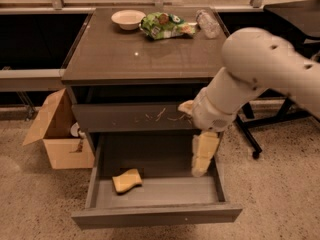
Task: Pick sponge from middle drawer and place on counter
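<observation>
The yellow sponge lies flat on the grey floor of the open middle drawer, at its front left. My gripper hangs from the white arm and points down into the drawer's right side, about a third of the drawer's width right of the sponge and not touching it. The counter is the dark glossy top of the cabinet, above and behind the gripper. The arm's wrist covers the right end of the scratched drawer front, which is closed.
A white bowl, a green snack bag and a plastic bottle sit along the counter's back edge. An open cardboard box stands on the floor left of the cabinet. Black furniture legs stand at the right.
</observation>
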